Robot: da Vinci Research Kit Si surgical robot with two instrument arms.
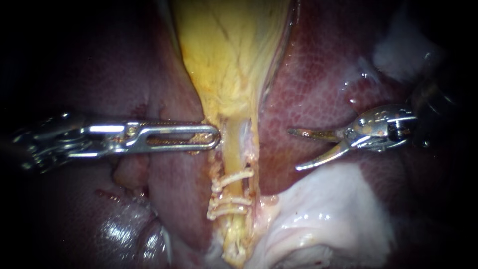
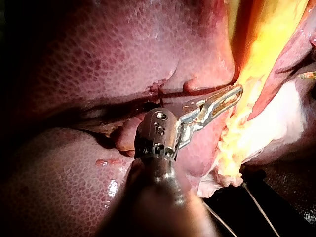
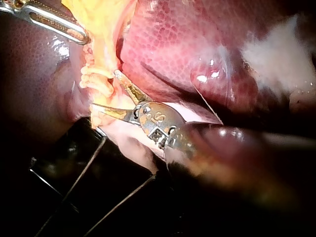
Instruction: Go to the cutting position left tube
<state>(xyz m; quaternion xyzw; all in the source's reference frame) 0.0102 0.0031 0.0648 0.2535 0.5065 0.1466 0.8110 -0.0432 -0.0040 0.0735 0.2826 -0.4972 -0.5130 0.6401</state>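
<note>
The yellow gallbladder (image 1: 229, 55) narrows downward into the left tube (image 1: 231, 152), with a paler strand (image 1: 247, 135) just to its right. Three white clips (image 1: 230, 179) cross the left tube lower down. My left instrument (image 1: 215, 137) reaches in horizontally, its long slotted jaws shut on the gallbladder's neck at its left edge; its jaws (image 2: 236, 93) bite the yellow tissue in the left wrist view too. My right instrument (image 1: 294, 149) hovers over the liver right of the tubes, its curved blades open and apart from them. In the right wrist view its blades (image 3: 104, 89) stand open near the clips (image 3: 96, 81).
Dark red liver (image 1: 323, 74) lies on both sides of the gallbladder. Pale white fatty tissue (image 1: 323, 219) sits below the right instrument. A glistening bulge of the liver lies beside the right instrument's shaft. Thin pale threads (image 3: 74, 192) run under it.
</note>
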